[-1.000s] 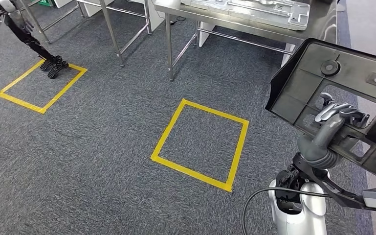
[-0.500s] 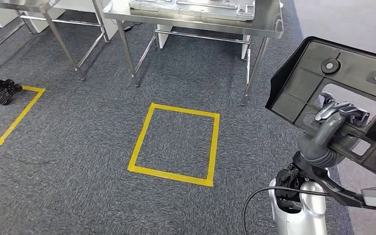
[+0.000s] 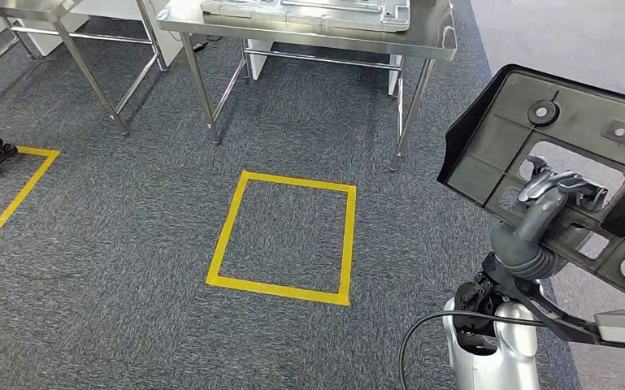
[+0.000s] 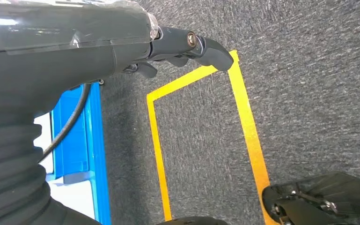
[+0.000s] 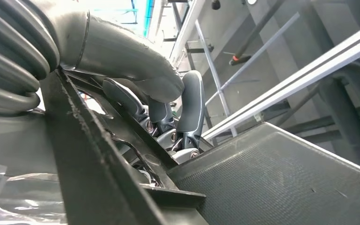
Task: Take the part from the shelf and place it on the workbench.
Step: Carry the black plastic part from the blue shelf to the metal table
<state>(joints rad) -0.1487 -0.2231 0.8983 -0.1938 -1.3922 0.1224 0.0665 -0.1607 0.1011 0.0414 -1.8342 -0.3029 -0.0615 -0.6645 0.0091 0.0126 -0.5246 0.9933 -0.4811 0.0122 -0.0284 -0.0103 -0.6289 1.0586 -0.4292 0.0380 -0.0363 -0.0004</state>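
Fingers (image 3: 565,180) of the robot's right hand (image 3: 554,195) hook through an opening in a large black plastic panel (image 3: 528,122), gripping a narrow rib while the panel juts up and away from the body, well off the floor. From the right wrist view the thumb (image 5: 131,61) presses down over one edge of the rib and the darker fingers curl beneath it, so the hold is a closed pinch on a thin strip rather than a full wrap. The left hand (image 4: 187,44) hangs low over the carpet, fingers drawn in with nothing in them.

Beyond the panel, a yellow taped square (image 3: 284,236) marks the grey carpet just short of a steel workbench (image 3: 431,41), which already carries a pale moulded tray (image 3: 309,10) on its top. The panel sits to the right of that bench, not yet over it.

Judged from this moment, the weak point is the grip: one hand bears a wide, flat part by a thin rib off its centre, so a jolt while walking could swing or twist it loose. The panel's far corner also reaches toward the bench, and could strike the bench edge or a leg (image 3: 402,114) on approach. Setting it down on the tray rather than on bare steel could leave it rocking.
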